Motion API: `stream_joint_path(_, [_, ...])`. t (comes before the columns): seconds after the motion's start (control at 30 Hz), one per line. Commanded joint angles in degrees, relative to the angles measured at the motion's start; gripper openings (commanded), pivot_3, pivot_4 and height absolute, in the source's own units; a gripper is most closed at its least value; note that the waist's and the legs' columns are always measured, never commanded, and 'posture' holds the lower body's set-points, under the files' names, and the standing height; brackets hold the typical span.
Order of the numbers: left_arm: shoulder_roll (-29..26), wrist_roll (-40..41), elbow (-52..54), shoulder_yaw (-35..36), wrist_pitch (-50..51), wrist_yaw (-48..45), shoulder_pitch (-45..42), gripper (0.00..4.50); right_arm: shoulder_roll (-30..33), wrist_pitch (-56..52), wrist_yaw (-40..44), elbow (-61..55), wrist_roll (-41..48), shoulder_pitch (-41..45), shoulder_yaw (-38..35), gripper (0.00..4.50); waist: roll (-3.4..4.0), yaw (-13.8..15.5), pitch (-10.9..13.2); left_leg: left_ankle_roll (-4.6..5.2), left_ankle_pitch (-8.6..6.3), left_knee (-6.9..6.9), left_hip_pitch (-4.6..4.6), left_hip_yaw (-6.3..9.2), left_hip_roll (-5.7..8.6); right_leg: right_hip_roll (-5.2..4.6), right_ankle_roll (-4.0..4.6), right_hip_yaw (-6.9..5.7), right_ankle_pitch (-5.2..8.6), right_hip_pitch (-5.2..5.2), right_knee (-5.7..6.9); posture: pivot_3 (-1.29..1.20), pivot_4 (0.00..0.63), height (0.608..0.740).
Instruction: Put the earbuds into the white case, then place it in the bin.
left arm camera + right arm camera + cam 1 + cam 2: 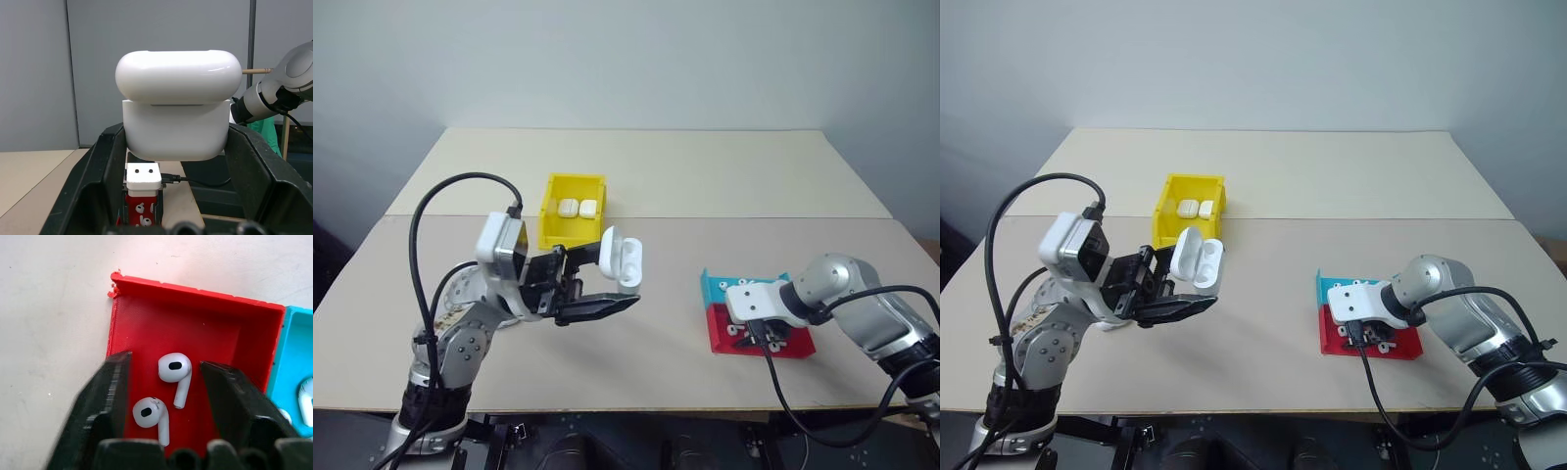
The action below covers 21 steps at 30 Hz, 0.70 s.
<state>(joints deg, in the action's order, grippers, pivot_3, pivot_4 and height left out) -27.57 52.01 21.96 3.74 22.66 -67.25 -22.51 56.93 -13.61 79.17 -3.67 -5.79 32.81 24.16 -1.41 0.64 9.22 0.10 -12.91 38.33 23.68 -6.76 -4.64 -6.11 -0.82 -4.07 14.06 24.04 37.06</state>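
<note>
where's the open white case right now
The open white case is held above the table in the left gripper, just in front of the yellow bin.

No readable txt, labels, brand marks or nums anywhere: white case (176, 115), earbuds (173, 372), red tray (195, 323), yellow bin (570, 211) all plain, unmarked surfaces.

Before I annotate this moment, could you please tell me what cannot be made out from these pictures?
- Inside of the white case held by the left gripper: the left wrist view faces its back, and in the head views it is too small to see any earbud.
- Red tray contents: the right gripper covers most of it in the head views.
- Teal tray: cut off by the right wrist view's edge.
</note>
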Motion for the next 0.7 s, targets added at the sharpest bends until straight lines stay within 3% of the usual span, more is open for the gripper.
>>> stream_joint_path(0.03, [-0.7, 1.4, 2.2, 1.6, 0.2, 0.8, -0.1, 2.75, -0.2, 1.5, -0.4, 0.9, -1.7, 0.0, -0.6, 1.4, 0.0, 0.0, 0.0, 0.0, 0.0, 0.0, -0.01, 0.0, 0.0, 0.0, 0.0, 0.0, 0.0, 0.0, 0.0, 0.0, 0.15, 0.74])
stream_joint_path(0.13, [-0.9, 1.6, 2.5, 1.5, 0.3, 1.0, 0.0, 2.75, -0.5, 1.2, -0.4, 0.9, -1.6, -0.4, -0.9, 0.64, 0.0, 0.0, 0.0, 0.0, 0.0, 0.0, -0.11, -0.01, 0.0, 0.0, 0.0, 0.0, 0.0, -0.09, 0.0, 0.0, 0.15, 0.74])
stream_joint_path(0.3, [-1.1, 2.0, 2.4, 1.5, 0.5, 1.3, -0.1, 2.75, -0.9, -1.9, -0.8, -0.9, 0.3, -1.4, -2.6, 0.63, 0.0, 0.0, 0.0, 0.01, -0.01, 0.0, -0.14, -0.01, 0.0, 0.0, 0.0, 0.0, 0.0, -0.12, 0.0, 0.0, 0.15, 0.74])
stream_joint_path(0.4, [-0.9, 2.5, 1.6, 1.3, 0.8, 1.2, -0.5, 2.75, -1.1, -9.7, -0.1, -5.0, 6.2, -2.5, -7.6, 0.63, 0.0, 0.0, 0.0, 0.01, 0.0, -0.01, -0.13, 0.0, 0.0, 0.0, 0.0, 0.0, 0.0, -0.11, 0.0, 0.0, 0.15, 0.74])
stream_joint_path(0.57, [-0.8, 2.5, -0.6, 1.0, 1.0, -0.4, -2.5, 2.75, -3.1, -23.0, -2.2, -12.5, 22.4, -4.2, -21.9, 0.63, 0.0, 0.1, 0.0, 0.02, -0.01, -0.01, -0.01, 0.02, 0.0, 0.0, 0.01, 0.0, -0.01, -0.02, 0.0, 0.0, 0.15, 0.74])
stream_joint_path(0.63, [-0.5, 2.6, -2.3, 0.7, 1.1, -1.5, -3.9, 2.75, -7.5, -24.1, -5.9, -14.8, 29.8, -6.0, -30.3, 0.63, -0.01, 0.1, 0.0, 0.04, -0.02, -0.01, -0.03, 0.05, 0.0, 0.01, 0.01, -0.02, -0.01, -0.06, 0.0, 0.0, 0.15, 0.74])
stream_joint_path(0.7, [-0.2, 3.3, -4.3, 0.4, 1.6, -3.1, -6.2, 2.75, -16.6, -26.3, -15.5, -18.9, 38.1, -6.7, -39.0, 0.63, -0.05, 0.1, 0.0, 0.05, -0.03, -0.02, -0.05, 0.09, 0.0, 0.02, 0.01, -0.05, -0.01, -0.11, -0.02, 0.0, 0.15, 0.74])
